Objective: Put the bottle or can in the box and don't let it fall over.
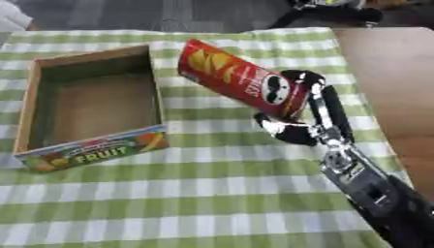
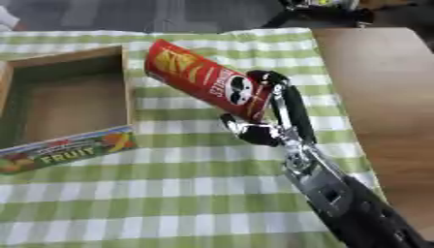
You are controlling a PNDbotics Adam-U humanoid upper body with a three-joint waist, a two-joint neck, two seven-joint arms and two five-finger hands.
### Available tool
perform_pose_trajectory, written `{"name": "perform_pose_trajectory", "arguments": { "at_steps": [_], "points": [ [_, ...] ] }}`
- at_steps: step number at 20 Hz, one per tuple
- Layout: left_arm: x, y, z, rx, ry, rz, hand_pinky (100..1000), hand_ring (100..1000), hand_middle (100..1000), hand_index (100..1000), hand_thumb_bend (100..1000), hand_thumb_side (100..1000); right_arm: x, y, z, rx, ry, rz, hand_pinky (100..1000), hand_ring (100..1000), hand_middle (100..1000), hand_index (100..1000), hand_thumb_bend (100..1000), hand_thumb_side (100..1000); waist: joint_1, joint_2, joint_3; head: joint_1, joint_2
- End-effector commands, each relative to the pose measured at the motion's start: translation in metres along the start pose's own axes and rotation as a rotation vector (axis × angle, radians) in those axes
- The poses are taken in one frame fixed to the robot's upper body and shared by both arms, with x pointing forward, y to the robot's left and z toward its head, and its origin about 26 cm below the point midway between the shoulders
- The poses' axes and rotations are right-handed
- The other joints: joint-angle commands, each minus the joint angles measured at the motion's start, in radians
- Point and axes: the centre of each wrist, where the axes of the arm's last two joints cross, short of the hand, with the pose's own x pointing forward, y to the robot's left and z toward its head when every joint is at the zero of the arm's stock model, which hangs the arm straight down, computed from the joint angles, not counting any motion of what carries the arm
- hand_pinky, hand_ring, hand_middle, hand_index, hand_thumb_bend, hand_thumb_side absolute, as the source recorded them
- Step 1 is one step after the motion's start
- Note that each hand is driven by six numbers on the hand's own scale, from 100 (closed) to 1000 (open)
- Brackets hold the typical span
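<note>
Now the right hand curls round the tilted red can, beside the box

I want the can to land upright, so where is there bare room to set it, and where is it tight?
The box is empty inside, walled on all sides. Bare cloth lies in front of the box, left of the arm, and behind the box at the far edge. It is tight between the box's right wall and the tilted can, held by the right robot hand.
</note>
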Motion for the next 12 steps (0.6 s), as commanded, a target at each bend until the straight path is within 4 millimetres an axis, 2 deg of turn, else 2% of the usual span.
{"name": "perform_pose_trajectory", "arguments": {
  "at_steps": [1, 12],
  "points": [
    [0.005, 0.009, -0.004, 0.021, -0.032, -0.023, 622, 632, 625, 728, 100, 651, 0.018, -0.019, -0.01, -0.013, -0.048, 0.012, 100, 302, 176, 357, 475, 100, -0.007, -0.037, 0.0, 0.002, 0.0],
    [0.005, 0.009, -0.004, 0.02, -0.035, -0.029, 622, 631, 625, 728, 100, 649, 0.065, -0.03, -0.037, 0.023, -0.15, -0.014, 100, 298, 176, 350, 466, 100, -0.013, -0.047, 0.007, -0.003, 0.003]
  ]
}}
